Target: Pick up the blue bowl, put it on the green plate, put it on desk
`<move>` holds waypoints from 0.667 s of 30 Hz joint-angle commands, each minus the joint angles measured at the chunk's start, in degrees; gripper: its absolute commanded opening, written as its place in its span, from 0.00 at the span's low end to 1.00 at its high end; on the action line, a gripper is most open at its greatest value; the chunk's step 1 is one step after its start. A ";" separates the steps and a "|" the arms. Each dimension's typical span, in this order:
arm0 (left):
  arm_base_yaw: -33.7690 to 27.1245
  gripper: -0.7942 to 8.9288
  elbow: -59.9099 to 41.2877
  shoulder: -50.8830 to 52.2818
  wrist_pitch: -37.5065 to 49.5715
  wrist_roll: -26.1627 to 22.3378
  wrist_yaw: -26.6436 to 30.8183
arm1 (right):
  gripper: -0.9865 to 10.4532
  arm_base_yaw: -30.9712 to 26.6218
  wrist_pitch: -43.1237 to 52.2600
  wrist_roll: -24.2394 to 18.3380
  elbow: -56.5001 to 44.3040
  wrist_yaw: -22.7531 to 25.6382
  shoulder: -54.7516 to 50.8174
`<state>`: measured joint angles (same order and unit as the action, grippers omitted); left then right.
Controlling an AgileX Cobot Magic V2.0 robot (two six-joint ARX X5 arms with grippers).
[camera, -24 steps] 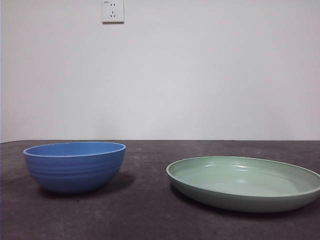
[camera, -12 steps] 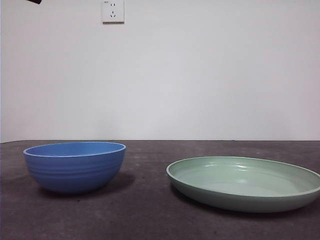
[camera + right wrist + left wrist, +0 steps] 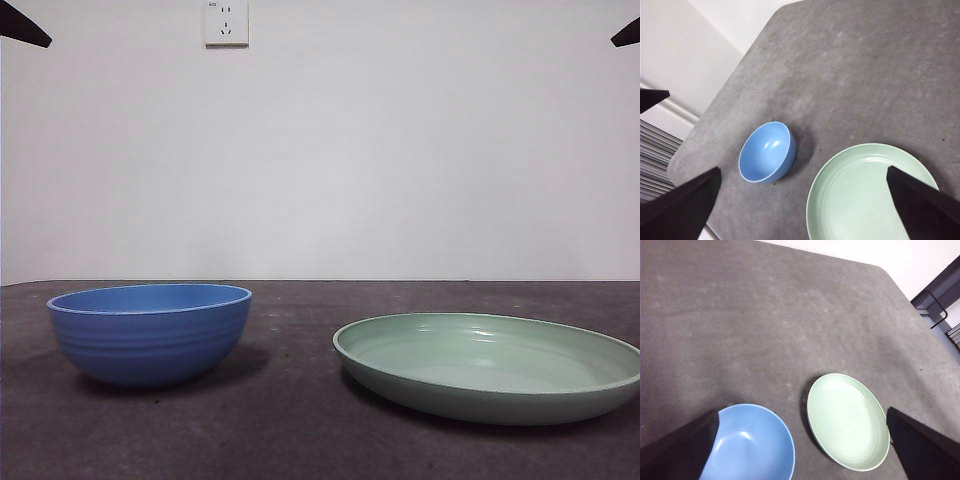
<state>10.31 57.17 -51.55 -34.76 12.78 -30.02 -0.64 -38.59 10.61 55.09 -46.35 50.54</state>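
The blue bowl (image 3: 150, 332) stands upright on the dark desk (image 3: 300, 420) at the left. The pale green plate (image 3: 490, 368) lies to its right, apart from it. Both are empty. My left gripper (image 3: 801, 411) is open and empty, high above the desk, with the bowl (image 3: 747, 446) and the plate (image 3: 847, 421) below it. My right gripper (image 3: 803, 170) is open and empty, also high up, over the bowl (image 3: 765, 152) and the plate (image 3: 870, 196). In the front view only a black tip (image 3: 22, 26) shows at the top left corner and another (image 3: 628, 35) at the top right.
A white wall with a socket (image 3: 226, 22) stands behind the desk. The left wrist view shows the desk's cut corner and a dark metal frame (image 3: 935, 307) beyond it. The right wrist view shows the desk's edge and a slatted surface (image 3: 655, 165) beyond.
Black arm tips have come into the front view at both top corners, the left one first. The bowl and the plate have not moved.
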 commanded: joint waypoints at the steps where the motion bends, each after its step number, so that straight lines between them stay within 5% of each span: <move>1: 0.17 0.72 1.38 -0.17 -0.26 -0.52 -0.24 | 0.65 0.13 0.42 -0.59 1.01 -0.17 0.28; 14: -1.03 0.72 1.38 -14.16 -14.08 -2.82 1.03 | 0.65 0.13 -3.32 -0.63 1.01 -0.17 0.28; 20: -1.03 0.72 1.38 -24.33 -12.79 -4.61 8.24 | 0.65 0.13 -4.17 -0.98 1.01 -0.17 0.26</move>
<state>9.23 57.67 -74.48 -47.99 9.63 -22.41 -0.64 -43.05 10.48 55.09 -46.44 50.54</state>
